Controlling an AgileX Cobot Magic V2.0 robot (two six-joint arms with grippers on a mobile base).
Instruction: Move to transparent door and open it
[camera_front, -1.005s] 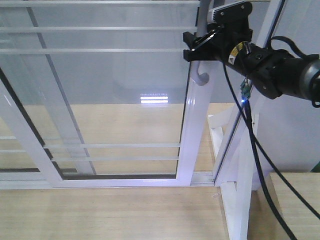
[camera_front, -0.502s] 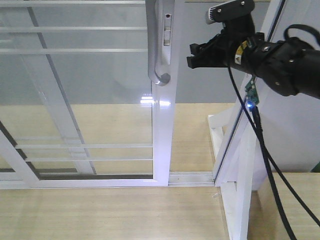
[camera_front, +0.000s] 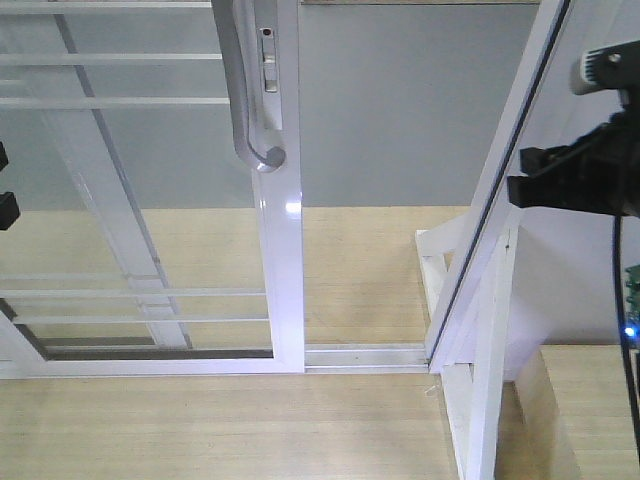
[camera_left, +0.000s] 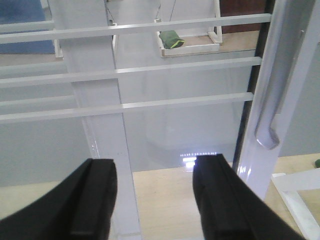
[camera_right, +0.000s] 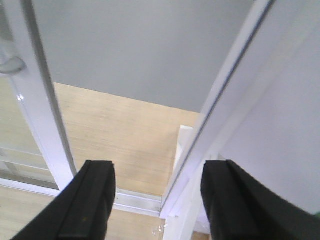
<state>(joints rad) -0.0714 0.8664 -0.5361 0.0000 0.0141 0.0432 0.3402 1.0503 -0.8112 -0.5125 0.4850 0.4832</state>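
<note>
Transparent door (camera_front: 283, 280) is sliding left, the gap beside the frame post (camera_front: 492, 215) widening; opening looks nearly done. My right gripper (camera_right: 159, 192) is backing off the handle (camera_front: 249, 110), jaws wide, empty. Left gripper (camera_left: 156, 197) likewise.

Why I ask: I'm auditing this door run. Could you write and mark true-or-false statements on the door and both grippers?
1. The transparent door stands partly open, with a gap between it and the frame post. True.
2. The right gripper is shut on the handle. False: its fingers are apart and empty.
3. The left gripper is open, holding nothing. True.
4. The handle sits on the door's bottom rail. False: it is mounted high on the door's edge.
</note>
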